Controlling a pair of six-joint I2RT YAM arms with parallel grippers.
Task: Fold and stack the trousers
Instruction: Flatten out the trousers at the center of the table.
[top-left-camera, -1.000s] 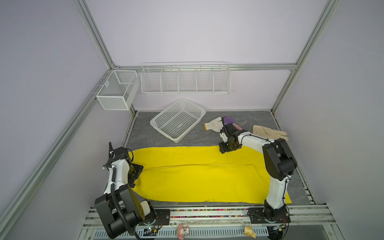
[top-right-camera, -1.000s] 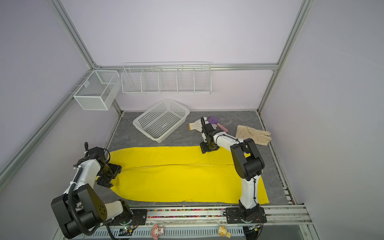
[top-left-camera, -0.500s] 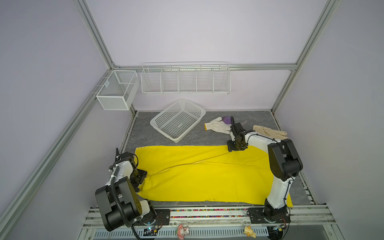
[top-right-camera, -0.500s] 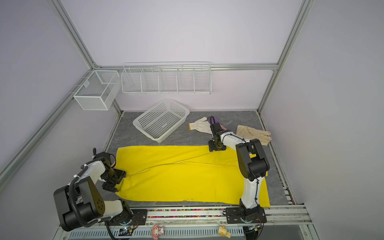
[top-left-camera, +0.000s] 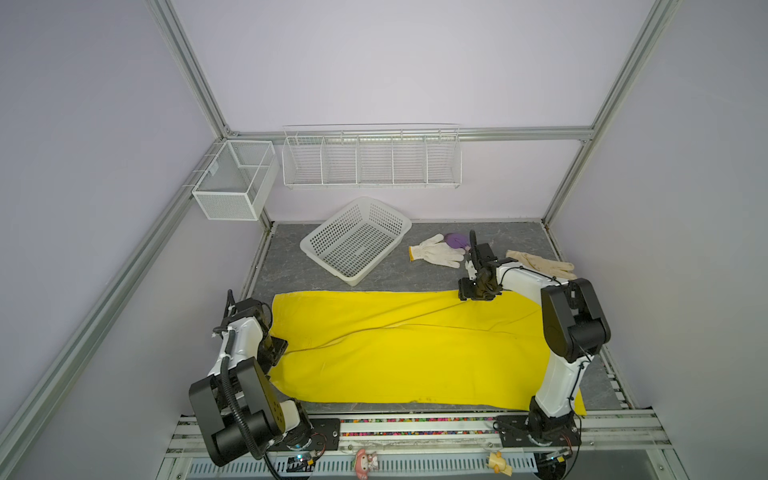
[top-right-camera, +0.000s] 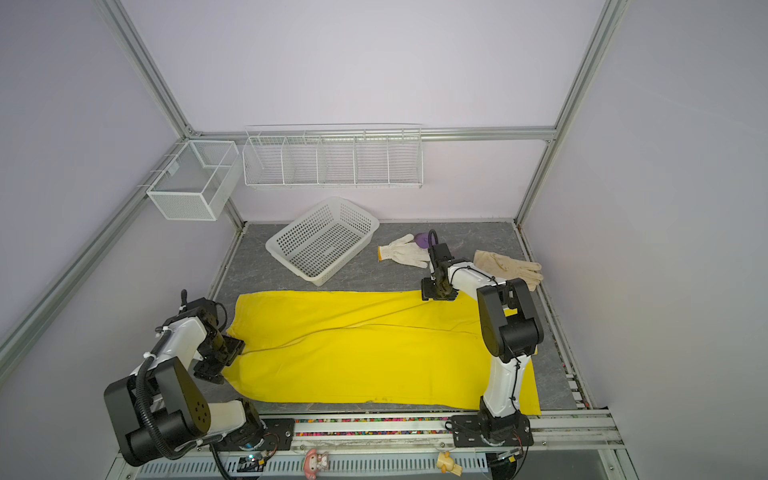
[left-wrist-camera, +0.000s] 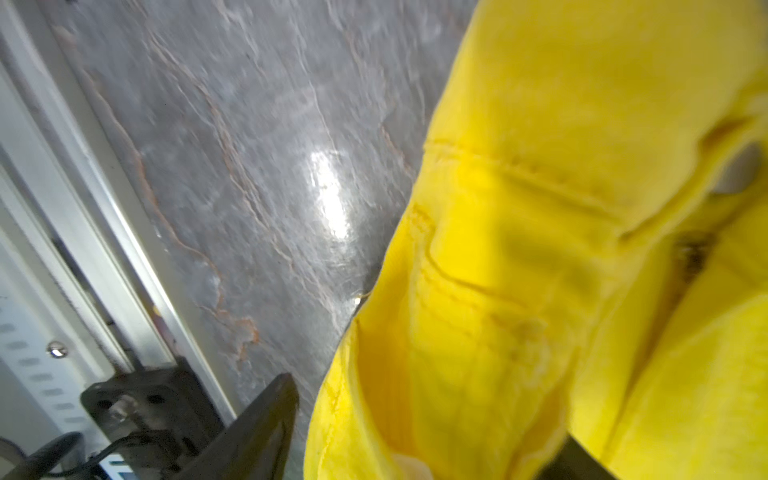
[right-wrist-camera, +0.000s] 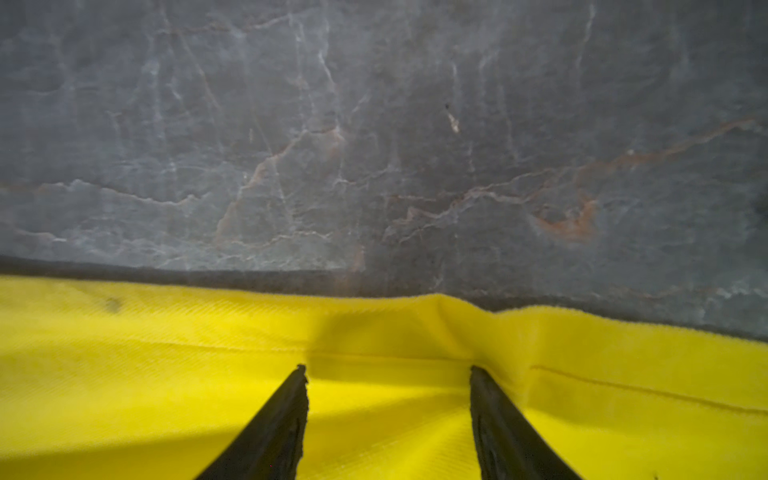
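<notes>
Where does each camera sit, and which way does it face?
Top views: high over the robot's base, facing down and back over the trousers on the table; left arm and right arm show.
Left wrist: on that arm, facing the trousers' waist end; the left claw shows.
Right wrist: on that arm, facing the trousers' far edge; the right claw shows.
Shared: both wrist views show trousers and table.

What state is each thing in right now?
Bright-yellow fabric trousers: spread flat on the grey stone-look table, unfolded.
Left hand: open, straddling fabric at the waist end.
Right hand: open, pressed on the trousers' far edge.
White perforated plastic basket: empty.
White knit glove: lying flat.
Cream leather-like glove: lying flat.
White wire wall rack: empty.
White mesh box: empty.
</notes>
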